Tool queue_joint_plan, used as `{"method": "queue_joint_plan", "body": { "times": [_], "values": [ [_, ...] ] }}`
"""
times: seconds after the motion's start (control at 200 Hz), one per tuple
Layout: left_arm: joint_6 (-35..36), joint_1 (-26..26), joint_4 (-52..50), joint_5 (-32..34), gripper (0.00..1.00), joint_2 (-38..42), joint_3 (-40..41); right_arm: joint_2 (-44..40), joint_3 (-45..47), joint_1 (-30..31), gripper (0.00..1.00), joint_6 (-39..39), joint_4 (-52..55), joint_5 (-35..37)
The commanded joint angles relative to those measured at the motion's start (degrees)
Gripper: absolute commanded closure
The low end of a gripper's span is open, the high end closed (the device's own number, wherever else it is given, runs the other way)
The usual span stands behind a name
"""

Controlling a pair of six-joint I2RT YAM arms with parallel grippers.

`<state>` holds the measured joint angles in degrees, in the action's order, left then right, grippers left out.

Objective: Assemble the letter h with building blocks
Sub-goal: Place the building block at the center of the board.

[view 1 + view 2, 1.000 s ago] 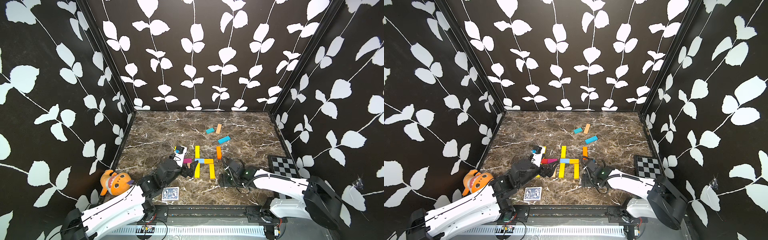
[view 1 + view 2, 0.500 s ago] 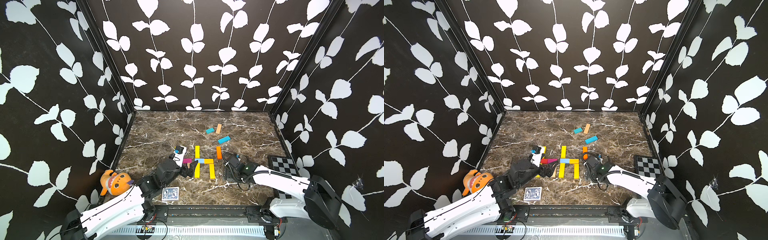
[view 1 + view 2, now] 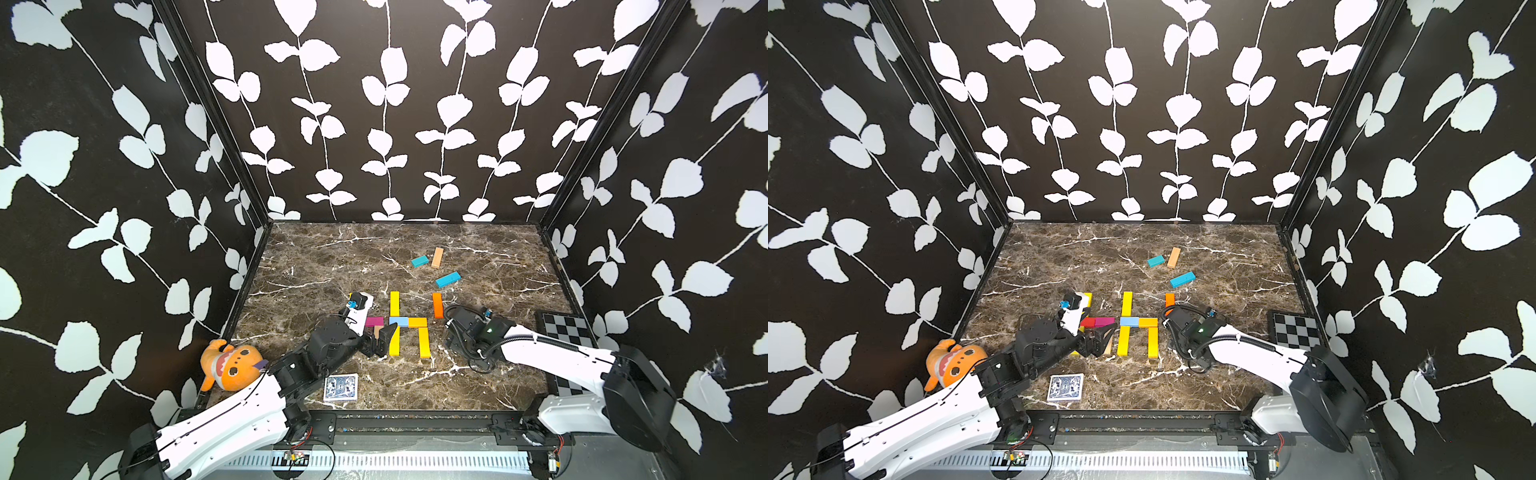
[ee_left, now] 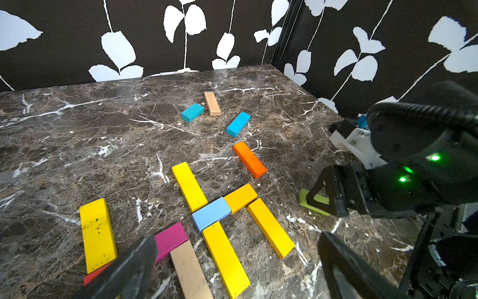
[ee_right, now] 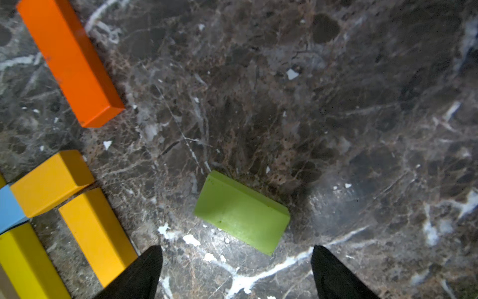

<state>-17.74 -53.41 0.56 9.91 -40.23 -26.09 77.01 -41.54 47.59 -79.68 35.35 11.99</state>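
Your letter h [image 3: 405,322] looks complete, hence both sets of fingers wide and empty: right gripper [image 5: 236,249] over the spare green block [image 5: 241,212] beside it, left gripper [image 3: 380,338] at its stem.

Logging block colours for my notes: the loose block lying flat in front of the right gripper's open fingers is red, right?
Not red, it is green. The right wrist view shows the green block lying flat on the marble table in front of the right gripper, whose fingers are open and not touching it.
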Motion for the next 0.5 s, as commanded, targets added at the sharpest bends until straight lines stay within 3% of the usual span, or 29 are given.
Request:
{"method": "queue_joint_plan", "body": {
  "times": [0.0, 0.495],
  "values": [
    [0.4, 0.4, 0.7, -1.1, 0.01, 1.4, 0.7, 2.8, -0.8, -0.5, 0.10, -6.8, 0.8, 0.4],
    [0.0, 0.4, 0.7, -1.4, 0.01, 3.4, 2.2, 9.8, -2.6, -4.8, 0.14, -1.7, -0.1, -3.8]
  ]
}}
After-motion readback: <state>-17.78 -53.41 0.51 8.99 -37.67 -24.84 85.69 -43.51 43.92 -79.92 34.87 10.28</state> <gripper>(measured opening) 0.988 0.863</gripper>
